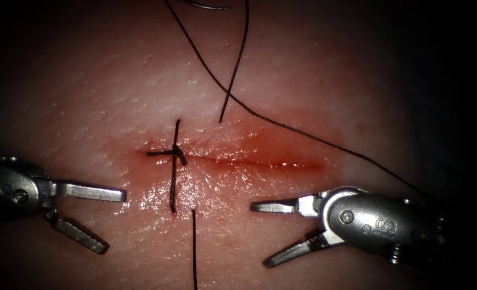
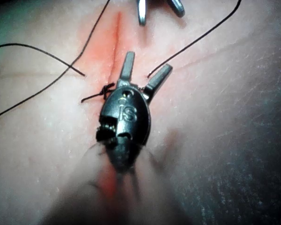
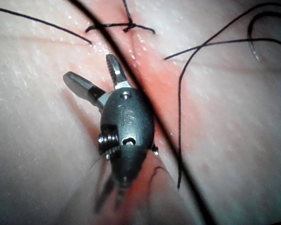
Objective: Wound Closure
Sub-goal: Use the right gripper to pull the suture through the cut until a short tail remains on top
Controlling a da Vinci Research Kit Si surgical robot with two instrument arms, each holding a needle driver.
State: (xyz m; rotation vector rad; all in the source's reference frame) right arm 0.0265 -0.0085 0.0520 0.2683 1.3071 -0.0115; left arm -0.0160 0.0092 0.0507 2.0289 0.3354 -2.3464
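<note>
On the tissue [image 1: 303, 80] the cut [image 1: 260, 161] runs from 9 to 3 o'clock, wet with red fluid [image 1: 281, 142]. Near its 9 o'clock end a tied stitch [image 1: 174, 161] crosses it, knot on the cut line, short ends reaching toward 9 and 5 o'clock.

Left end effector [image 1: 109, 220] sits at 8 o'clock from the stitch, well apart from it, jaws spread and grasping nothing; the tips point toward 3 and 4 o'clock. In the left wrist view the same end effector [image 2: 145, 68] lies just beside the knot [image 2: 105, 90], not touching it.

Right end effector [image 1: 262, 233] lies at 5 o'clock from the cut's middle, jaws released and empty, tips pointing toward 9 and 8 o'clock. In the right wrist view it [image 3: 91, 70] rests just beside the reddened cut.

Thread [image 1: 281, 124] runs from 12 o'clock across the tissue, over the cut's 3 o'clock end, and passes behind the right tool's body. A second strand [image 1: 237, 64] hangs from 12 o'clock and ends just above the cut. A cut end [image 1: 194, 247] lies at 6 o'clock below the stitch, between the two end effectors.

A thin curved arc at the 12 o'clock edge looks like the needle [image 1: 209, 7], lying on the tissue surface, well apart from both end effectors.
</note>
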